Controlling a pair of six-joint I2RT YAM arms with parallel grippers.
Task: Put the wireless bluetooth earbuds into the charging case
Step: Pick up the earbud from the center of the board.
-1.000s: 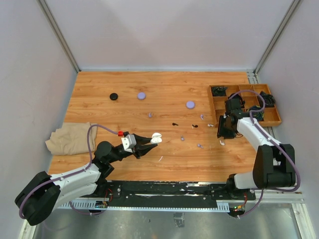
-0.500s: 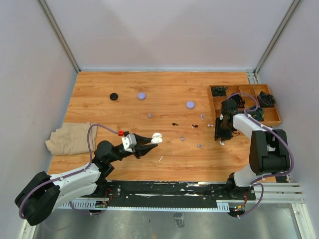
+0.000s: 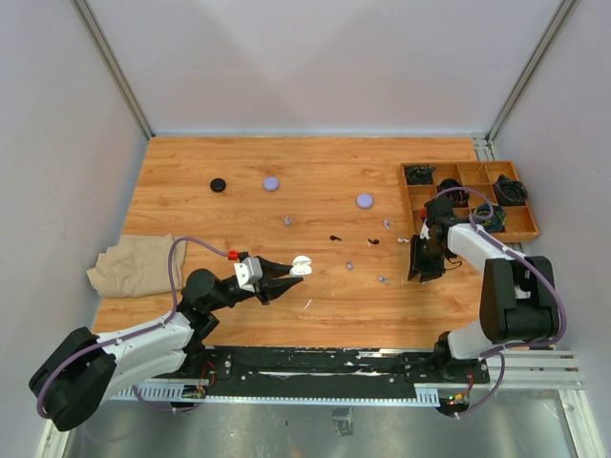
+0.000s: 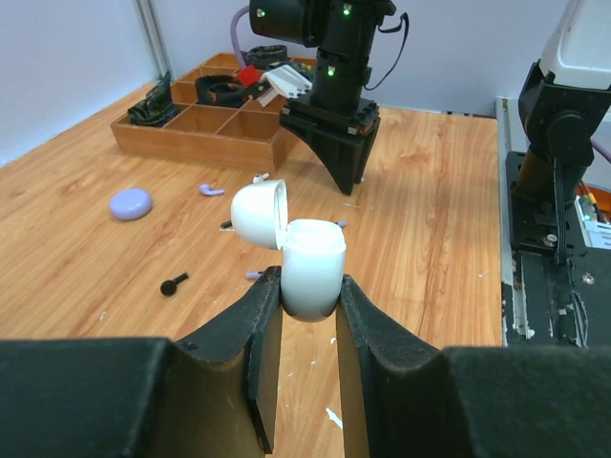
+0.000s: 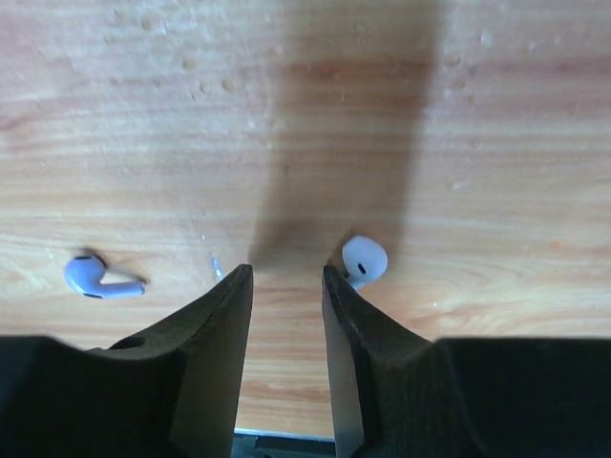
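case update: left gripper (image 4: 308,286) is clamped on the white charging case (image 4: 315,258), lid (image 4: 258,215) flipped open. right gripper (image 5: 286,272) points straight down at the wood table (image 3: 315,191), jaws a little apart with nothing between them. a white earbud (image 5: 365,258) sits just outside one finger, not in the gap. a lavender earbud (image 5: 91,275) lies off on the other side.

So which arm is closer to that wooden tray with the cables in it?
Right. The right pincer points down just off the wooden tray's near left corner. The left pincer is far across the table, gripping an open white case.
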